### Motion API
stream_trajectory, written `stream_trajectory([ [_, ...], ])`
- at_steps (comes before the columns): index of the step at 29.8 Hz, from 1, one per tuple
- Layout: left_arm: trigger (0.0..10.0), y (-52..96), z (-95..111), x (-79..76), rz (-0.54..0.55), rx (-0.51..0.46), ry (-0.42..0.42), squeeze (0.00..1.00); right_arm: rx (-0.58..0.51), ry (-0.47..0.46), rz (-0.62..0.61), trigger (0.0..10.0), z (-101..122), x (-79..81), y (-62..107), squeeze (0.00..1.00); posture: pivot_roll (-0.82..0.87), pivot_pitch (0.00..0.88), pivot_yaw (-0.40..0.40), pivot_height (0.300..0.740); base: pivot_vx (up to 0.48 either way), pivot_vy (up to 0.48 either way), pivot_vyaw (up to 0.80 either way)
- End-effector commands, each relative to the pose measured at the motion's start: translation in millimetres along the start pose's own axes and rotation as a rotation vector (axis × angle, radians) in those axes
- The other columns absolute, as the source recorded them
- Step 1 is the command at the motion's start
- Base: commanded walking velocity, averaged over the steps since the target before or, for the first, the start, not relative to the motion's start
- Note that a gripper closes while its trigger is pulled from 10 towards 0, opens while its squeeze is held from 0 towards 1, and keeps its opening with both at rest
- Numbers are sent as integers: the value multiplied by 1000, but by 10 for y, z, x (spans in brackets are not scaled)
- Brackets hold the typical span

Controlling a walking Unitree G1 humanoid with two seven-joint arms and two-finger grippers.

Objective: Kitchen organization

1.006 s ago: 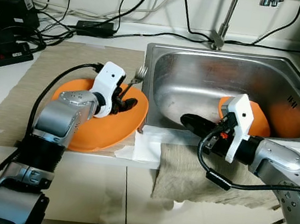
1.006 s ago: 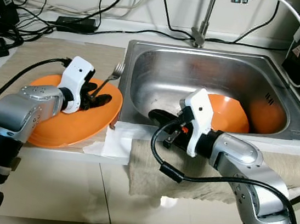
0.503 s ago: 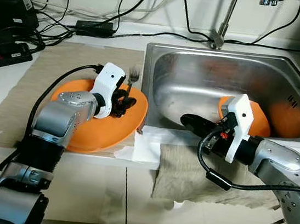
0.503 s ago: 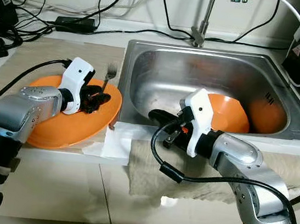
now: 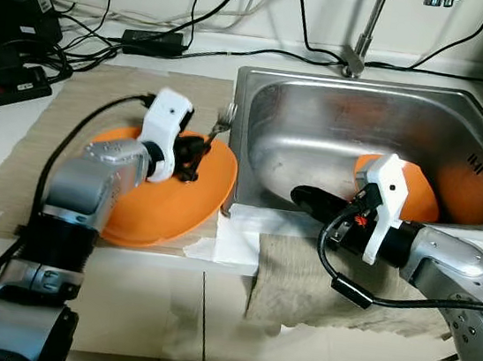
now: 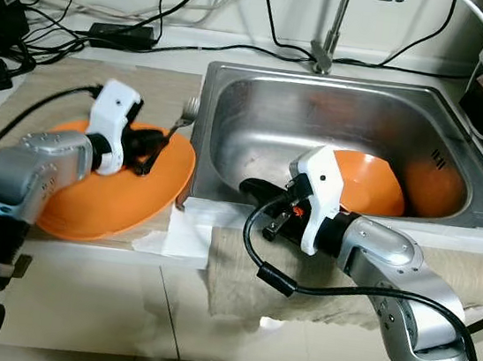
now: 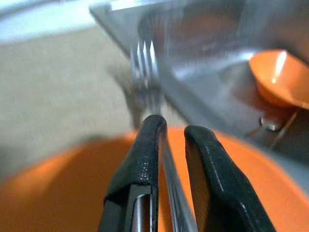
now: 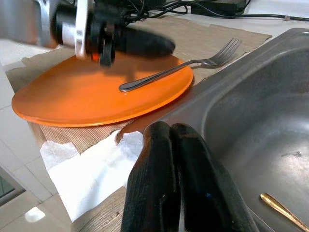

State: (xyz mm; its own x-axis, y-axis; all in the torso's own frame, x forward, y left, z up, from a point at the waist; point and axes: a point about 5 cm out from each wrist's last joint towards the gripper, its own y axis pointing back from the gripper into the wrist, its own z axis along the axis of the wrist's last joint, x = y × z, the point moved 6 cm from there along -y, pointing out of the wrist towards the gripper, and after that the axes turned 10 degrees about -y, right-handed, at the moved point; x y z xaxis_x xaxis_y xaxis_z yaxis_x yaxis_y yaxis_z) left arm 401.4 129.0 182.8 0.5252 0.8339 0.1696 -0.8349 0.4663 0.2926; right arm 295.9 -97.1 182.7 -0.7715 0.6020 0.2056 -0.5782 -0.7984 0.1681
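The left gripper (image 5: 193,155) has risen a little, and the fork (image 8: 179,68) that stood up in its grip half a second ago now lies flat.

The tabletop (image 5: 17,129) has a tan mat and a steel sink (image 5: 318,137) set in it. In the sink sits an orange bowl (image 5: 414,190), with a small gold spoon (image 8: 282,209) on the bottom. A big orange plate (image 5: 164,197) rests on the mat just beside the sink.

The fork lies on the plate, its handle on the orange part and its prongs poking out over the rim toward the sink. The left fingers (image 7: 147,159) are open a small way, one on each side of the handle. I cannot tell if they are touching it.

The right gripper (image 5: 304,195) rests at the sink's front edge. Its fingers (image 8: 159,193) are pressed together and hold nothing.
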Motion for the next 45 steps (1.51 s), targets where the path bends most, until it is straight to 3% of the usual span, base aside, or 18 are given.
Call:
stream_trajectory([
  [1, 0, 43, 142, 30, 4, -37, -5, 75, -1, 7, -7, 10000, 10, -5, 5, 0, 4, 17, 41, 740, 0, 0, 0],
  [4, 0, 58, 195, 33, 4, -51, -16, 0, -1, 6, -8, 10000, 7, -8, 5, 0, 4, 17, 40, 740, 0, 0, 0],
  [8, 0, 44, 191, 63, 32, -37, -59, 0, -1, 6, -9, 10000, 5, -11, 1, 0, 7, 17, 39, 740, 0, 0, 0],
  [9, 6824, 23, 135, 73, 48, -13, -79, 0, -1, 6, -7, 10000, 4, -8, -2, 0, 7, 18, 39, 740, 0, 0, 0],
  [10, 10000, 15, 118, 69, 51, -9, -78, 0, -2, 6, -7, 10000, 3, -7, -5, 0, 7, 18, 39, 740, 0, 0, 0],
  [11, 10000, 9, 111, 59, 49, -9, -74, 71, -2, 5, -6, 10000, 2, -4, -7, 0, 7, 18, 39, 740, 0, 0, 0],
  [12, 10000, 6, 111, 51, 49, -12, -68, 380, -2, 5, -5, 10000, 2, -1, -9, 0, 7, 18, 39, 740, 0, 0, 0],
  [13, 10000, 0, 99, 66, 60, -9, -65, 1000, -3, 4, -5, 10000, 2, 3, -11, 0, 7, 18, 39, 740, 0, 0, 0],
  [29, 10000, -161, 17, 160, 106, 14, -58, 1000, -12, 8, -5, 10000, 39, 4, -19, 0, -3, 21, 35, 740, 0, 0, 0],
  [45, 10000, -405, 285, 197, 94, -1, -106, 1000, -25, 8, -4, 10000, 53, 44, -41, 0, -19, 27, 61, 740, 0, 0, 0],
])
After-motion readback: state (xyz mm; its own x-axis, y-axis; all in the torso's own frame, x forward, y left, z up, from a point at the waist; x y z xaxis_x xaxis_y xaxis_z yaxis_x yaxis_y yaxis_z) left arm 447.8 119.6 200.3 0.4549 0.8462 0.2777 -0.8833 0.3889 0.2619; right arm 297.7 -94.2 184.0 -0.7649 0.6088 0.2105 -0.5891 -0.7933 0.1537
